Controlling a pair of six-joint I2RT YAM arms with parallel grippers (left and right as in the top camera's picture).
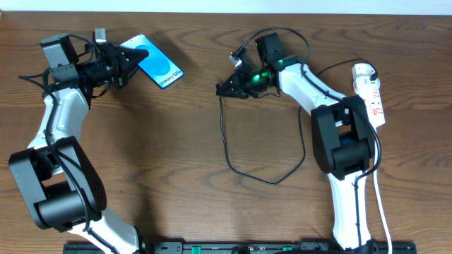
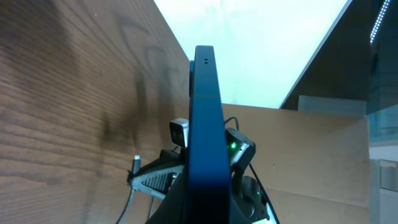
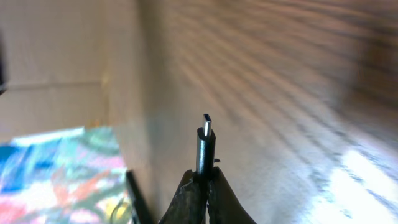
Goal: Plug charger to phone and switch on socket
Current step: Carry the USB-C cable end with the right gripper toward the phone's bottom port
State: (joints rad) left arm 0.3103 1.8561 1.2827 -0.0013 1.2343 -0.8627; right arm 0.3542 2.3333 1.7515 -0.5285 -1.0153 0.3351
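Closest in, the right end effector (image 3: 203,178) is clamped on the charger (image 3: 205,144) just behind its small plug tip, which stands straight out past the fingertips. That short grip should keep the tip from bending under a push. Behind it the cable trails in a slack loop toward 6 o'clock on the worktop (image 1: 169,155), so there is nothing to tug the tip off line. Farther out, at about 10 o'clock, the left end effector (image 1: 125,65) is closed on the phone (image 1: 157,65), holding it up off the wood with one thin edge toward the other arm. The port is probably on that edge, though I cannot make it out. To seat the plug well, I would line the flat of the tip up with that edge, advance straight, and keep the phone braced. Farthest off, at 3 o'clock, the socket (image 1: 372,99) waits untouched.
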